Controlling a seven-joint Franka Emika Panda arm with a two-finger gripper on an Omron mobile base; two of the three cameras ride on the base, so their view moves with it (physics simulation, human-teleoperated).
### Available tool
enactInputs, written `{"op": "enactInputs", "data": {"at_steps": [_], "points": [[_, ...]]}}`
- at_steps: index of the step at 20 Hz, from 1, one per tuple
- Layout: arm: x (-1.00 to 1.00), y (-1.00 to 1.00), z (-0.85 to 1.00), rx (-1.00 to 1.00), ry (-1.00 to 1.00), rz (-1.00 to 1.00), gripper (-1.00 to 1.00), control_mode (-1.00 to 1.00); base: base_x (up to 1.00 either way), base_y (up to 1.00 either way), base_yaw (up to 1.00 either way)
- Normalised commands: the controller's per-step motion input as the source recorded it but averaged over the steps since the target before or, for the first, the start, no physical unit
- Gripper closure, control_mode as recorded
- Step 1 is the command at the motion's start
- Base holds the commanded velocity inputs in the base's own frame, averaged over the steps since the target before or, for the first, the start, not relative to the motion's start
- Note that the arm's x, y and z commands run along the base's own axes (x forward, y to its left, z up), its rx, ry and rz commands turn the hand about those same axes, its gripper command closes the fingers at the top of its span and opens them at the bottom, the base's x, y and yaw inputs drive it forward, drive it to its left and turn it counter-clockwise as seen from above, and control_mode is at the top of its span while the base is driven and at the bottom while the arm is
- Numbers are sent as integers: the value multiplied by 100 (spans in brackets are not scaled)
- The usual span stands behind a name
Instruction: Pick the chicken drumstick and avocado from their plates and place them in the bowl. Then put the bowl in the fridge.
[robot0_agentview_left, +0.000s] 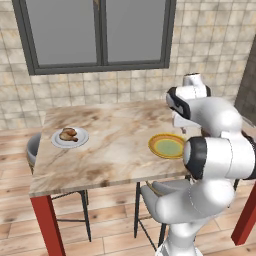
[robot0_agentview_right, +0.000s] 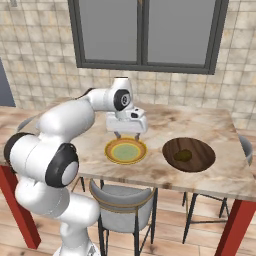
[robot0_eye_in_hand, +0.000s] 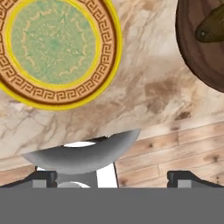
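I'm working in a home kitchen's eating corner. A marble-topped table (robot0_agentview_left: 115, 145) on red legs stands on wooden plank flooring, with grey stools (robot0_agentview_right: 122, 205) tucked under its near edge. Behind the table, beige tiles cover the wall around a dark-framed window (robot0_agentview_left: 97, 32). Plated food sits on the table.

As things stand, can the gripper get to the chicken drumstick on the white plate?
Probably yes. The gripper is open and empty above the yellow-rimmed plate, and the marble tabletop between it and the chicken drumstick is bare, though that is a long sideways reach.
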Motion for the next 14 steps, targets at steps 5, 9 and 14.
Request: {"op": "enactInputs", "data": {"at_steps": [5,9,14], "points": [[-14,68,0,2,0,39,-100,-100,0,0,0],[-14,63,-3,18,0,19,-100,-100,0,0,0],[-8,63,-2,22,0,14,-100,-100,0,0,0]]}}
